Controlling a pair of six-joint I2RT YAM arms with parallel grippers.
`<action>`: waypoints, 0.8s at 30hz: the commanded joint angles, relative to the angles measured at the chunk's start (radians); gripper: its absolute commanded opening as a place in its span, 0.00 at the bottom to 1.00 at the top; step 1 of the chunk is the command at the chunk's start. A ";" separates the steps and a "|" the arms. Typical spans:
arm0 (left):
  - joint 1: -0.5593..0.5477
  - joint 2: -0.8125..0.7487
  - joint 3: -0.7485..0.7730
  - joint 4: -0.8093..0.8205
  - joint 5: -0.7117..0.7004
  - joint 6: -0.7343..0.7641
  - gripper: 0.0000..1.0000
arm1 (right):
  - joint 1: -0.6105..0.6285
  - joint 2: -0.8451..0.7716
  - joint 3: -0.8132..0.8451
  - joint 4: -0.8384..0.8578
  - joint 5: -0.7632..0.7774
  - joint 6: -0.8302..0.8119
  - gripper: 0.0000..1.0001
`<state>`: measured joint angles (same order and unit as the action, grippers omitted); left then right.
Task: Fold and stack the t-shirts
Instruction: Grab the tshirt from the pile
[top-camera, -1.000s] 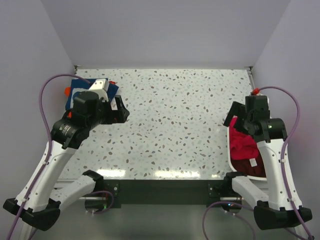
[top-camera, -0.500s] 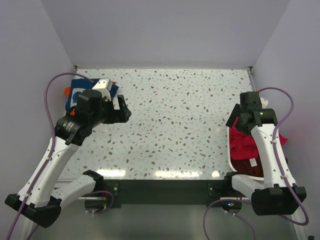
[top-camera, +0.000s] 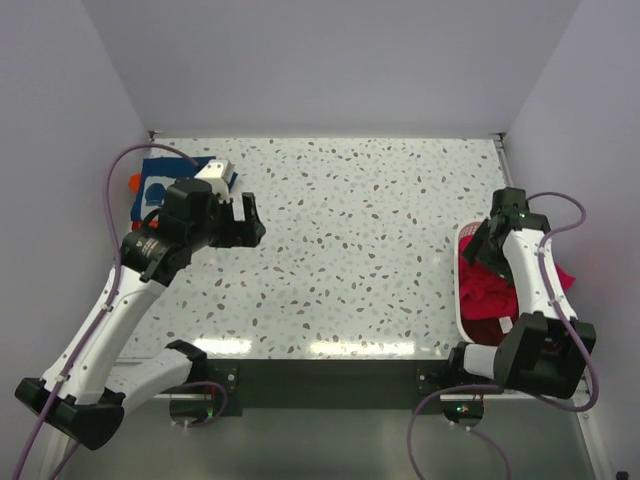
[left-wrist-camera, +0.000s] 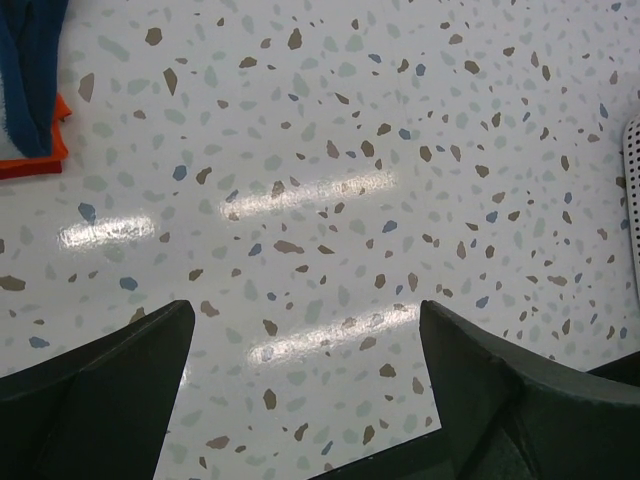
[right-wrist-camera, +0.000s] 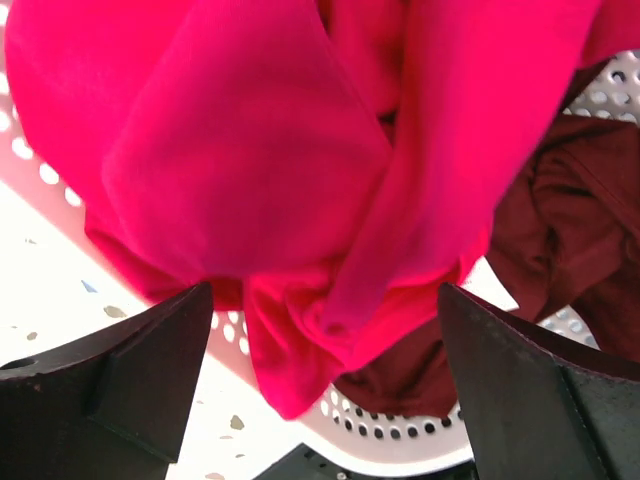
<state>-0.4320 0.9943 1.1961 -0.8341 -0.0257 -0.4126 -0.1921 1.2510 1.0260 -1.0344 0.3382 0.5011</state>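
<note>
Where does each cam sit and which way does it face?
Top external: above and behind the arms, looking down on the table; both arms show.
Left wrist: on the left gripper, facing down at bare table; its open fingers frame the bottom.
Right wrist: on the right gripper, facing into the basket at the pink shirt; open fingers below.
Shared: top and left wrist both see the navy shirt.

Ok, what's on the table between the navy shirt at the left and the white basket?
Only bare speckled table, seen in the top view; the left claw hangs over it beside the navy shirt.
</note>
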 joint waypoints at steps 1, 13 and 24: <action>0.009 0.007 -0.003 0.047 0.001 0.043 1.00 | -0.013 0.054 0.002 0.086 -0.004 0.007 0.96; 0.006 0.029 -0.021 0.053 0.009 0.112 1.00 | -0.044 0.087 -0.058 0.132 0.016 0.042 0.20; 0.004 0.060 0.042 0.050 0.041 0.078 1.00 | -0.052 -0.073 0.084 -0.016 0.027 -0.062 0.00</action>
<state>-0.4320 1.0599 1.1694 -0.8093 0.0193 -0.3473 -0.2371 1.2259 0.9955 -0.9730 0.3405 0.4786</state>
